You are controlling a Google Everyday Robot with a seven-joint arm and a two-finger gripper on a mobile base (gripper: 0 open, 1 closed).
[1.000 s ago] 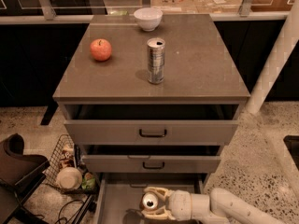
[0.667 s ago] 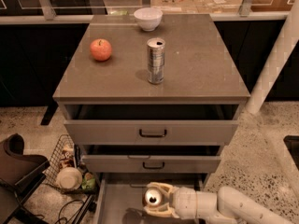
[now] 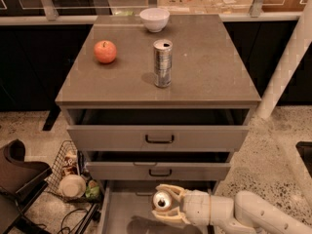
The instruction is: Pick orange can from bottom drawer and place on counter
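The orange can (image 3: 162, 201) shows its silver top with pull tab over the open bottom drawer (image 3: 122, 213). My gripper (image 3: 163, 202) reaches in from the lower right and its pale fingers (image 3: 170, 190) wrap around the can, holding it above the drawer's grey floor. The counter (image 3: 204, 57) is the speckled grey-brown top of the cabinet, well above the gripper.
On the counter stand a tall silver ribbed can (image 3: 162, 63), a red apple (image 3: 105, 51) and a white bowl (image 3: 154, 19). The two upper drawers (image 3: 158, 138) stick out partly open above the gripper. A wire basket (image 3: 73, 172) with clutter sits on the floor at left.
The gripper with the can has risen from the bottom drawer, the can staying in its fingers. Nothing on the counter has moved.
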